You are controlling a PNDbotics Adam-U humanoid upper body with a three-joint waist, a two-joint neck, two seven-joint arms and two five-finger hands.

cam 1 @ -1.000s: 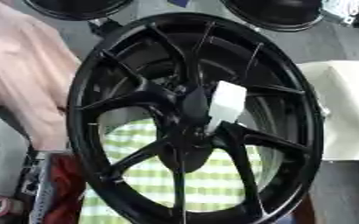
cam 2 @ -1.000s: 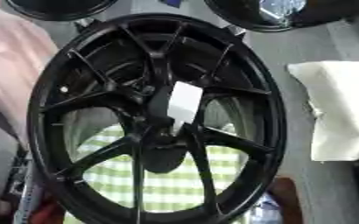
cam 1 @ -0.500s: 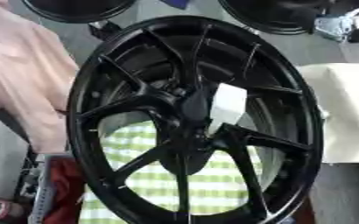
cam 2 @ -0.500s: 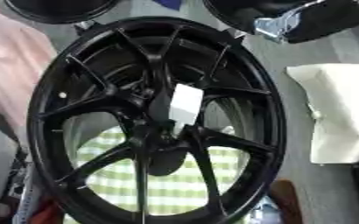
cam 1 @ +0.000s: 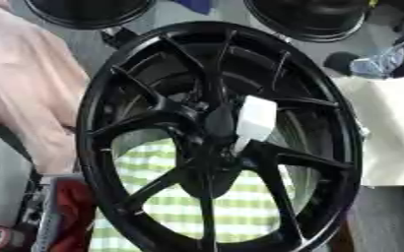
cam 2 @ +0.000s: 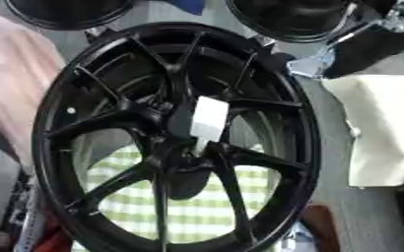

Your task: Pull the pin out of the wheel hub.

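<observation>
A pink cloth (cam 1: 20, 98) lies on the left. The big black wheel (cam 1: 218, 138) stands in the middle, with a white block (cam 1: 255, 119) on its hub. The right hand (cam 2: 360, 47) is up top; I cannot tell its fingers.

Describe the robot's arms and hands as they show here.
Only the right hand shows, in the upper right corner. It is a black body with silvery metal parts that catch a bluish shine. No cables or markings can be made out. The left arm and hand are out of view.
</observation>
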